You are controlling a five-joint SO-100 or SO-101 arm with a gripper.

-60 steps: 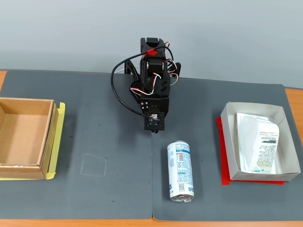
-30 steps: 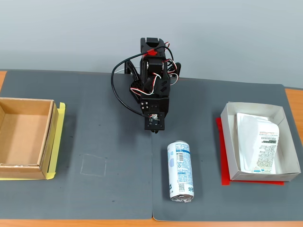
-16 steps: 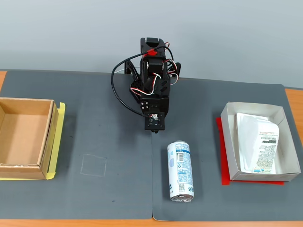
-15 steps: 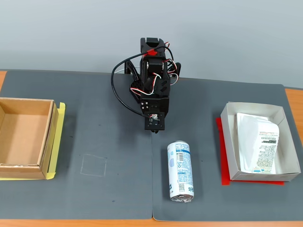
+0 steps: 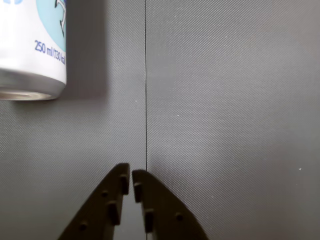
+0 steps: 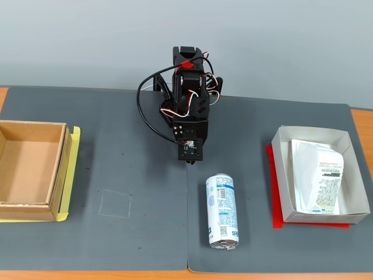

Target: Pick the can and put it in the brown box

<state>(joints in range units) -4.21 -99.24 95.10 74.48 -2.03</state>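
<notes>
— Where do we see the can [image 6: 222,211]?

— We see it lying on its side on the dark mat [image 6: 134,175], near the front edge of the desk [image 6: 361,119] in the fixed view, just right of the seam where the 2 mat pieces meet. One silver end faces the front. In the wrist view only its lower part shows, at the top left corner [image 5: 31,50].

— And the pincer [image 5: 131,178]?

— We see its 2 fingers pressed together, tips all but touching, pinching nothing. In the wrist view they point along the seam, with the can well apart to the upper left. In the fixed view the arm [image 6: 189,99] is folded at the back of the mat, its tip pointing down near the can's far end.

— The brown box [image 6: 29,170]?

— It sits at the left edge of the fixed view on a yellow sheet [image 6: 73,169], well apart from the can, open on top.

— Anything else?

— At the right we see 1 white box [image 6: 317,175] on a red sheet [image 6: 273,192], holding a flat white pouch [image 6: 319,175].
</notes>
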